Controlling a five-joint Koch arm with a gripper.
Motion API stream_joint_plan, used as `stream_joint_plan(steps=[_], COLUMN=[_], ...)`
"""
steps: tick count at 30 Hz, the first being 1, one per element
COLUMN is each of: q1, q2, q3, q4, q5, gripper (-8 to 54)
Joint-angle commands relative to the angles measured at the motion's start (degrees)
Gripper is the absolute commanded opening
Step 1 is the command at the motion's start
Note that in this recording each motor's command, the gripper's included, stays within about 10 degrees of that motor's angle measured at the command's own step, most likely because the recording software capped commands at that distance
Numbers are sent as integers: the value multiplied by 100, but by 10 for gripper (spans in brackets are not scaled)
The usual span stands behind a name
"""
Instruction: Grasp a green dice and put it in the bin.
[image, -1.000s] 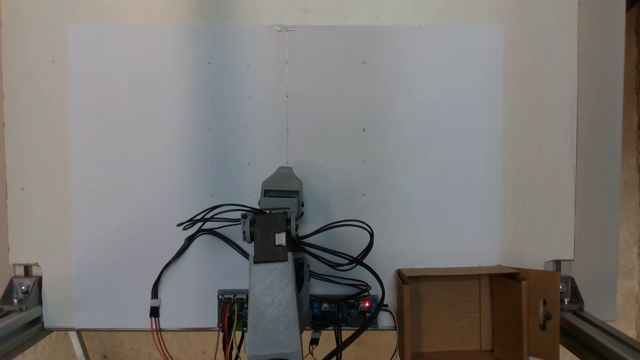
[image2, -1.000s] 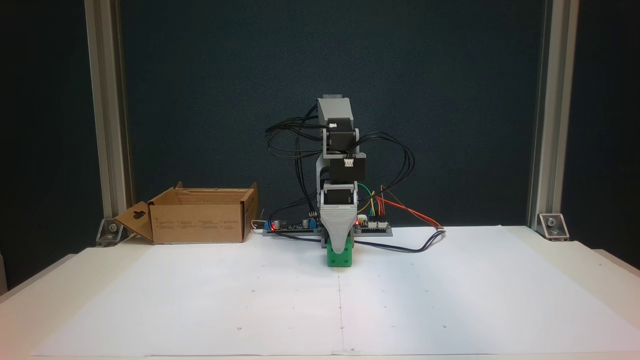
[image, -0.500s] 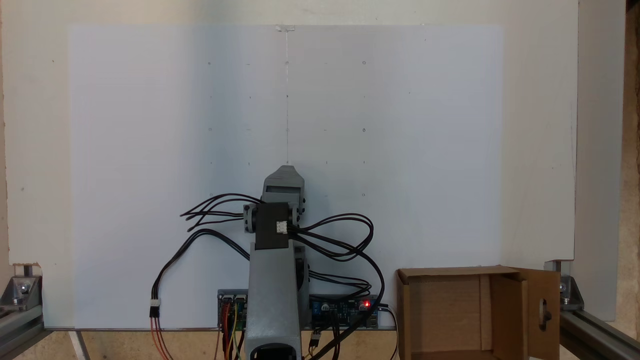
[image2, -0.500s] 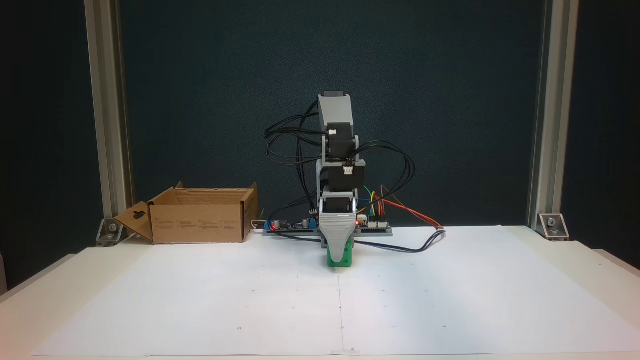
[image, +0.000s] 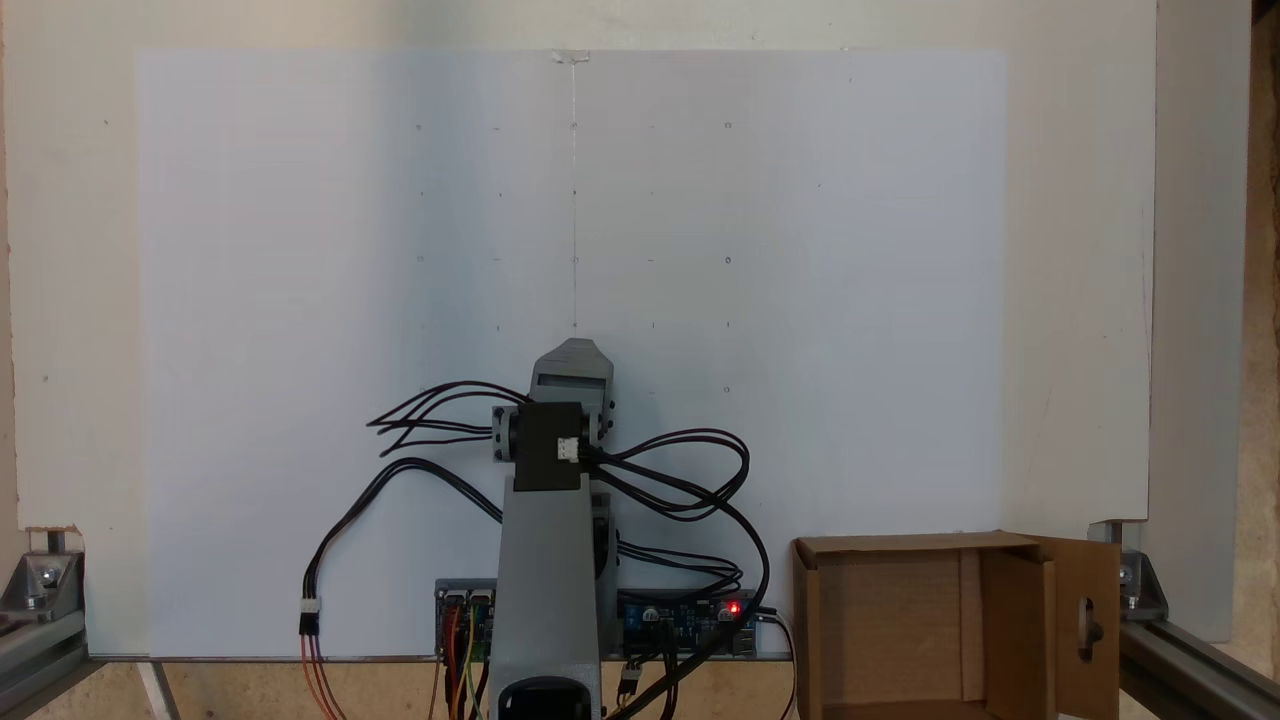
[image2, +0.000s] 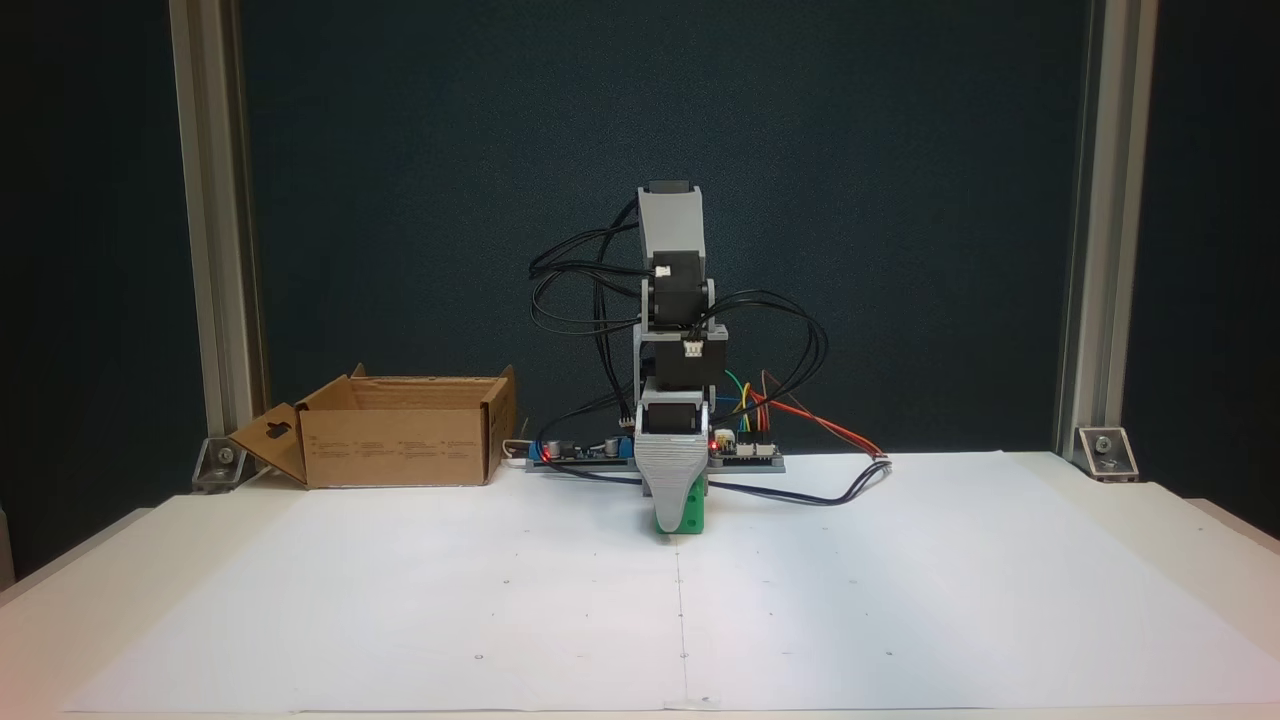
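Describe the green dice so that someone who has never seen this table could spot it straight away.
Start at the grey robot arm standing mid-table at the back edge of the white paper sheet. Follow it down to its grey wedge-shaped gripper; the small bright green cube with rounded edges sits right at its tip. It is the one green object, much smaller than the brown cardboard box off to the left.

Dark backdrop (image2: 900, 200), white paper-covered table (image2: 400, 600).

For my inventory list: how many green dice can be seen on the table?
1. The green dice sits at the middle of the white paper, partly covered by the grey jaws. No others can be seen inside the bin.
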Motion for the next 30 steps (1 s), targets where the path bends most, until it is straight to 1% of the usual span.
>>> stream_joint_plan(steps=[1,13,15,17,21,24,28,29,30], q1=[-9,-35,-26,-9,-9,-9,-9,-18,-9], q2=[-44,-237,-237,-237,-237,-237,-237,-237,-237], q3=[-97,-97,-97,-97,-97,-97,-70,-62,-53], q4=[9,-79,-105,-141,-176,-193,-237,-246,-272], q5=[211,237,246,246,272,343,422,439,439], gripper=[424,412,389,384,328,305,187,147,119])
